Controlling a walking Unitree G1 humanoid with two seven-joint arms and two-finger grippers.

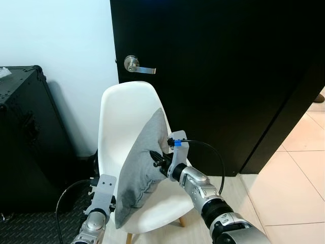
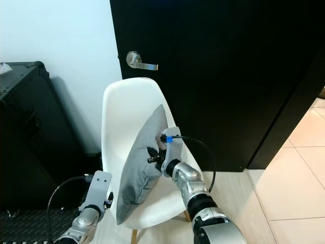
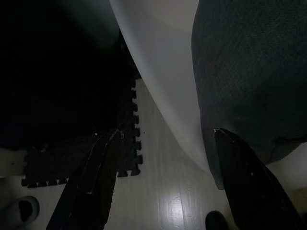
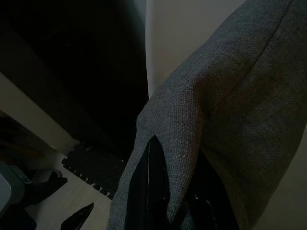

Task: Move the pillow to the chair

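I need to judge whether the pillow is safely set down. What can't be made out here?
- Pillow base on the white chair seat: hidden by the pillow itself, eye views.
- Right gripper fingertips: buried in fabric; right wrist view too dark.
- Left gripper contact with the pillow: unclear, dark left wrist view.
- Chair legs: cut off at the bottom edge.

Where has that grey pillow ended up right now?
The grey pillow stands on edge on the white chair, leaning against its backrest before the black door; the right gripper pinches its side.

Black door (image 1: 218,76), pale wall (image 1: 61,35)
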